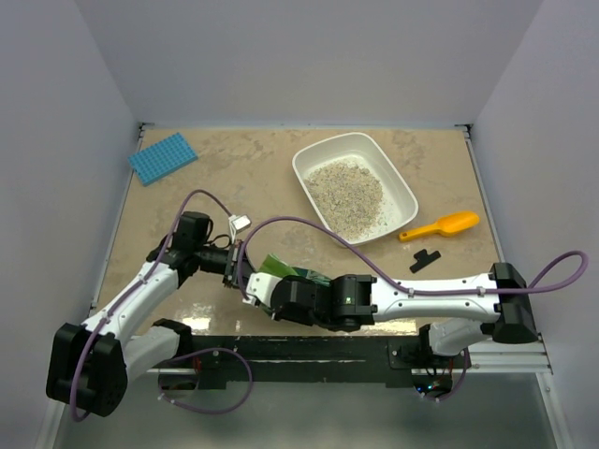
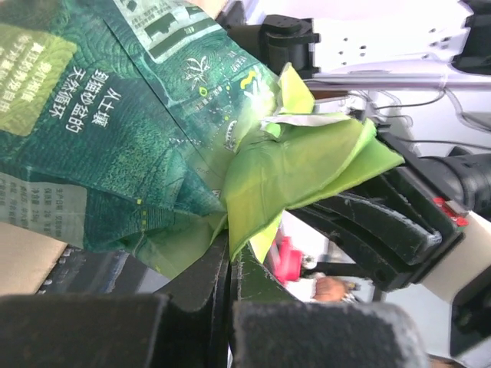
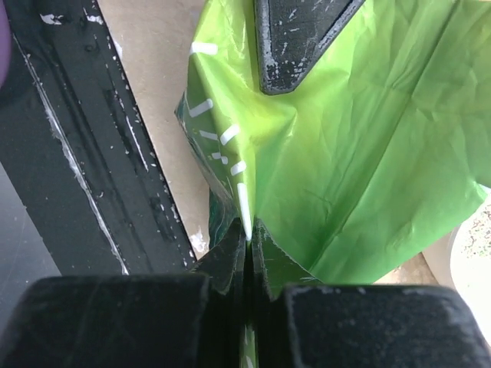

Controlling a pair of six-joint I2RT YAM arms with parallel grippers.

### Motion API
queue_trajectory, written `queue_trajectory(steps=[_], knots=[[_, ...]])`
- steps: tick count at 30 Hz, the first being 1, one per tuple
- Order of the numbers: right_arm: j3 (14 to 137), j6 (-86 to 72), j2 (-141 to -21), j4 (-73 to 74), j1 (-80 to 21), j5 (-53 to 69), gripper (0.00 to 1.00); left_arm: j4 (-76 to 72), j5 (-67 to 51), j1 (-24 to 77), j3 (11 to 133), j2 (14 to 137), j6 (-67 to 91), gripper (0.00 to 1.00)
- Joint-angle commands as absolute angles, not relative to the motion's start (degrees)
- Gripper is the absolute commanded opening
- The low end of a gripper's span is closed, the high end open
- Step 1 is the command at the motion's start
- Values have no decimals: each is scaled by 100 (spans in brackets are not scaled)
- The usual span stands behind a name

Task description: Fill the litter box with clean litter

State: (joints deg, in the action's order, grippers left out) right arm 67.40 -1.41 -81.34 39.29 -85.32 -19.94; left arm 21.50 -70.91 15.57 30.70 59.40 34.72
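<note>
We see the left fingers [image 2: 196,291] pressed together on one edge of the green bag [image 2: 115,130], with a fold of it pinched between them. The right fingers [image 3: 224,264] are also closed tight, and they grip the light green side of the same bag. In the top view the bag is between both arms, near the front edge of the table [image 1: 243,178]. The litter box [image 1: 402,182] stands on the far right part of the table, well apart from the bag. The clean litter [image 1: 346,192] lies inside it as a flat heap. An orange scoop [image 1: 442,225] lies just beside the box, and a blue mat [image 1: 163,157] is in the far left corner
</note>
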Motion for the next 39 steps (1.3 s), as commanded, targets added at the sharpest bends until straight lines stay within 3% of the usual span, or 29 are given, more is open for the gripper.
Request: queue_trajectory(steps=[1,2,6,9,17,27,34,39], knots=[[6820,-518,-8394,4096,-8569,-1248,0,2486,-6505,1521,4023,5906,2656,4],[6838,-562,-8376,4122,-8569,-1257,0,2661,-6321,1512,4191,5889,2324,5],[6899,-764,-8157,4219,-8429,-1161,0,3347,-4847,1503,5114,5434,1610,24],[7013,-896,-7902,4333,-8140,-1012,0,3349,-4221,1520,5432,4916,1135,29],[7286,-1125,-7445,4895,-7191,-309,0,2277,-5438,1977,4447,3938,862,36],[6874,-1458,-6970,4922,-7005,140,0,2365,-5089,3181,4747,4720,35,44],[6592,-1591,-6680,4773,-6996,307,0,1162,-4957,3437,4026,3991,-615,59],[6355,-1635,-6504,4562,-7005,448,0,396,-5589,3437,3779,4051,-729,64]])
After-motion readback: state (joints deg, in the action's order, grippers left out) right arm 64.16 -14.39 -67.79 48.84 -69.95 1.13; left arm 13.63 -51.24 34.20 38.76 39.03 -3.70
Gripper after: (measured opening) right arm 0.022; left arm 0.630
